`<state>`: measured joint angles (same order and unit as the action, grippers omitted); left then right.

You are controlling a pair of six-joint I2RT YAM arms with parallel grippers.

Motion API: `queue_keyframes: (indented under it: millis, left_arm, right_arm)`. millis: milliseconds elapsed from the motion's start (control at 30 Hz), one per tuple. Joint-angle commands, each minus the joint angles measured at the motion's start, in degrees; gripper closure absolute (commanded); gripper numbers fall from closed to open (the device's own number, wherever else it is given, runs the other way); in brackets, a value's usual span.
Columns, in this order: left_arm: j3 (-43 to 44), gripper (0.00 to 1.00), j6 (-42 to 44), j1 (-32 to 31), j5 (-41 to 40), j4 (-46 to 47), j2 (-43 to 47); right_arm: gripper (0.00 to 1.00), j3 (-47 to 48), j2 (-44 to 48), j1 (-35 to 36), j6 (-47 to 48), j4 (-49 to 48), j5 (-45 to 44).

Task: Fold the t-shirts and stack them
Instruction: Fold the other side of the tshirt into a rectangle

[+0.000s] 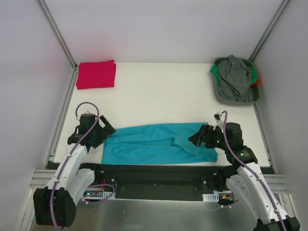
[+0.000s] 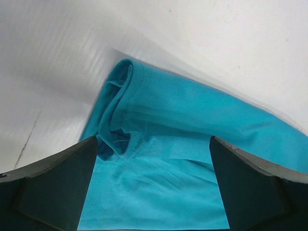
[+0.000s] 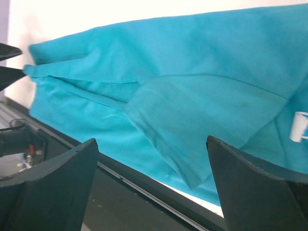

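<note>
The teal t-shirt (image 1: 149,143) lies as a long band along the near edge of the worktop (image 1: 159,96), its sides folded in lengthwise. I judge it sits there so both ends are within my reach. My left fingers (image 1: 108,129) are at its left end and my right fingers (image 1: 195,138) at its right end, near the white label (image 3: 299,127). Both pairs are spread wide and grasp nothing, placed, I think, to take the ends for a crosswise fold. One red t-shirt (image 1: 96,74) sits folded in the far left corner, likely the base of the stack. One bin (image 1: 219,94) at far right holds a heap (image 1: 234,77) of grey, green and red cloth. I cannot count its pieces.
</note>
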<state>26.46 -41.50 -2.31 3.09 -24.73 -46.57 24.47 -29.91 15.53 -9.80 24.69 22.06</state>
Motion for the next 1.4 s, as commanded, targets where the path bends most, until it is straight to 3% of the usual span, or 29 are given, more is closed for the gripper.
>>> queue_keyframes:
  millis: [0,133,233,367,500,667,933,1167,1300,1367]
  left_arm:
    - [3.3,0.01,-0.4,-0.4,6.0,-0.4,-1.6]
    - [4.4,0.01,0.5,-0.9,15.8,3.2,-6.3]
    - [3.7,0.01,0.5,-2.2,21.0,8.0,-9.8]
    - [3.3,0.01,1.5,-2.7,21.3,10.1,-15.4]
    - [2.0,0.01,1.0,-2.7,18.2,9.5,-18.1]
    - [2.0,0.01,0.4,-2.7,10.7,6.1,-14.6]
    - [9.5,0.01,-0.6,-2.7,-2.7,-9.2,-4.2]
    - [10.4,0.01,-6.7,-2.8,1.1,-9.1,5.0]
    - [9.3,0.01,-6.1,-5.1,10.0,-0.5,1.3]
    - [10.3,0.01,-7.0,-8.3,9.9,0.7,-3.0]
  right_arm:
    - [0.04,-0.6,-3.2,0.0,-7.1,-10.8,7.2]
    - [0.04,-3.0,-13.4,2.3,-14.8,-29.6,14.8]
    - [0.04,-3.5,-19.8,7.0,-16.2,-37.8,12.3]
    - [0.04,-2.9,-28.1,14.9,-16.3,-41.5,6.5]
    - [0.04,-3.1,-34.9,19.0,-17.0,-41.7,3.5]
    - [0.04,-4.9,-40.7,21.4,-17.5,-42.9,3.7]
    - [0.04,-6.1,-42.9,21.7,-17.5,-43.2,2.0]
    - [0.04,-7.6,-41.4,21.7,-17.4,-42.6,1.1]
    - [0.04,-8.6,-41.1,21.7,-17.4,-42.6,0.4]
    - [0.04,-8.9,-40.8,21.7,-17.4,-42.6,0.3]
